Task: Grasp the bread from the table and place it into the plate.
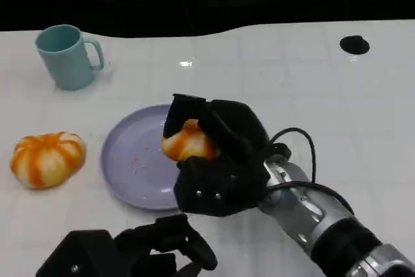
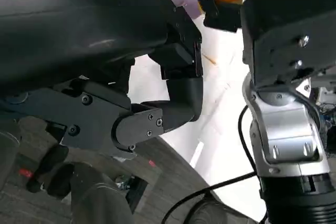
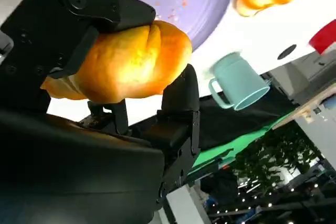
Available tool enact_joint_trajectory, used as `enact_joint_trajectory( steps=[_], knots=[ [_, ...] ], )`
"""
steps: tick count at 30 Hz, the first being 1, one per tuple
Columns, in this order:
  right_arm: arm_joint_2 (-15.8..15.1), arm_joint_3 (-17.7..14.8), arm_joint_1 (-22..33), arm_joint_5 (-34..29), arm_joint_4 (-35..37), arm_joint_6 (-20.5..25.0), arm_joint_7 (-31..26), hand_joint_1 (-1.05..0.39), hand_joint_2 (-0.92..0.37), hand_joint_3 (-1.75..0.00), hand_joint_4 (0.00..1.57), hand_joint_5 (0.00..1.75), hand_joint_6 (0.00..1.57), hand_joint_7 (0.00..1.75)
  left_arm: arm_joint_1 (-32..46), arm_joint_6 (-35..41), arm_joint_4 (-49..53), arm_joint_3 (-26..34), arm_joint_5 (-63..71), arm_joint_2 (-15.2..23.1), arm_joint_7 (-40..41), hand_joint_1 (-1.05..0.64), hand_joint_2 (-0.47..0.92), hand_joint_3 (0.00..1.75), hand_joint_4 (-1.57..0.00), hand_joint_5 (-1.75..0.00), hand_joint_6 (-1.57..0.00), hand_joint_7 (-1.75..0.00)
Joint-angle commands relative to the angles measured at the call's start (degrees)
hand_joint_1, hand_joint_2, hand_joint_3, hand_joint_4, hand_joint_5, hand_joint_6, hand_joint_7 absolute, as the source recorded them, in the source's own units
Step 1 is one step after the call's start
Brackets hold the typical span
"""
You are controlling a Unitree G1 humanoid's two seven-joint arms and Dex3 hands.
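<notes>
Mid-carry: right hand (image 1: 217, 160) clamped on the bread (image 1: 188, 141), hovering over the right edge of the purple plate (image 1: 133, 160). Left hand (image 1: 139, 251) idle, fingers curled on nothing. Next up, probably: lower, then release over the plate.

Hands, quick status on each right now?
Left hand: fingers curled in, holding nothing.
Right hand: grips the bread above the plate.

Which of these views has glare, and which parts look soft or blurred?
Head view: a small bright glare spot on the white table beyond the plate. Left wrist view: the left hand is dark, the floor below it blurred. Right wrist view: bread sharp, the far background soft with small lights.
</notes>
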Motion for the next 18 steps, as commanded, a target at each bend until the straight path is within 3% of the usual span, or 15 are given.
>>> enact_joint_trajectory(
  steps=[1,3,4,6,7,9,14,18],
  knots=[
    [0.98,-0.72,-3.25,2.81,1.52,3.94,6.42,-0.22,-0.71,-0.56,0.66,1.31,0.72,0.76,0.27,-0.04,-0.95,0.38,0.16,0.45,0.45,-0.33,0.89,0.58,-0.68,-1.75,-0.6,-1.45],
    [0.6,-0.06,-3.86,2.91,1.17,4.93,9.3,-0.24,-0.81,-0.35,0.59,1.19,0.74,0.39,0.33,-0.11,-0.88,0.55,-0.17,0.29,0.37,-0.33,0.89,0.59,-0.67,-1.75,-0.6,-1.44],
    [-0.03,0.81,-4.28,2.42,0.92,4.95,11.37,-0.31,-0.85,-0.28,0.42,0.96,0.66,0.22,0.33,-0.04,-0.89,0.6,-0.23,0.3,0.34,-0.33,0.89,0.59,-0.67,-1.75,-0.6,-1.44],
    [-1.07,2.42,-4.99,1.36,0.15,5.91,15.08,-0.43,-0.9,-0.23,0.2,0.65,0.51,0.06,0.31,0.0,-0.89,0.64,-0.2,0.36,0.33,-0.33,0.88,0.6,-0.67,-1.75,-0.6,-1.44],
    [-1.37,3.06,-5.23,0.96,-0.39,6.94,16.98,-0.53,-0.91,-0.26,0.08,0.52,0.4,0.03,0.3,0.03,-0.91,0.65,-0.18,0.37,0.34,-0.33,0.88,0.6,-0.67,-1.75,-0.6,-1.44],
    [-1.68,3.75,-5.27,0.58,-1.51,8.53,19.34,-0.64,-0.92,-0.3,0.02,0.37,0.3,0.01,0.28,0.0,-0.94,0.63,-0.11,0.41,0.35,-0.33,0.88,0.61,-0.67,-1.75,-0.6,-1.44],
    [-2.41,5.07,-4.27,0.61,-5.82,12.54,25.2,-0.82,-0.92,-0.43,0.0,0.11,0.14,0.01,0.09,-0.44,-0.79,0.39,0.74,0.91,0.39,-0.36,0.88,0.61,-0.68,-1.75,-0.6,-1.44],
    [-3.37,5.74,-3.04,0.87,-9.95,14.63,28.34,-0.9,-0.92,-0.46,0.0,0.02,0.08,0.0,0.02,-0.75,-0.54,0.47,0.74,0.94,0.23,-0.35,0.87,0.62,-0.67,-1.75,-0.6,-1.45]
  ],
)
